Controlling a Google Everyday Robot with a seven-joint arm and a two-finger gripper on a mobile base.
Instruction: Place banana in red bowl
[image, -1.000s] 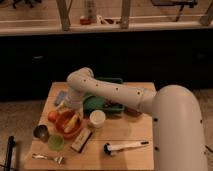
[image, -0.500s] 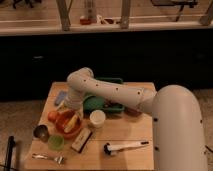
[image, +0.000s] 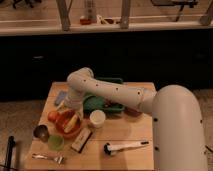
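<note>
The red bowl (image: 65, 129) stands on the left part of the wooden table (image: 125, 132). The pale-yellow banana (image: 72, 121) lies inside it, leaning toward its right rim. My gripper (image: 70, 106) hangs at the end of the white arm (image: 107, 90), just above the bowl's far edge and close over the banana. A round orange-red fruit (image: 53, 116) sits at the bowl's left rim.
A green rectangular bin (image: 106, 104) is behind and right of the bowl, with a white cup (image: 97, 118) in front of it. A metal cup (image: 41, 132), a light-green cup (image: 55, 143), a fork (image: 47, 158), a brown bar (image: 81, 140) and a white-handled brush (image: 124, 146) lie near the front.
</note>
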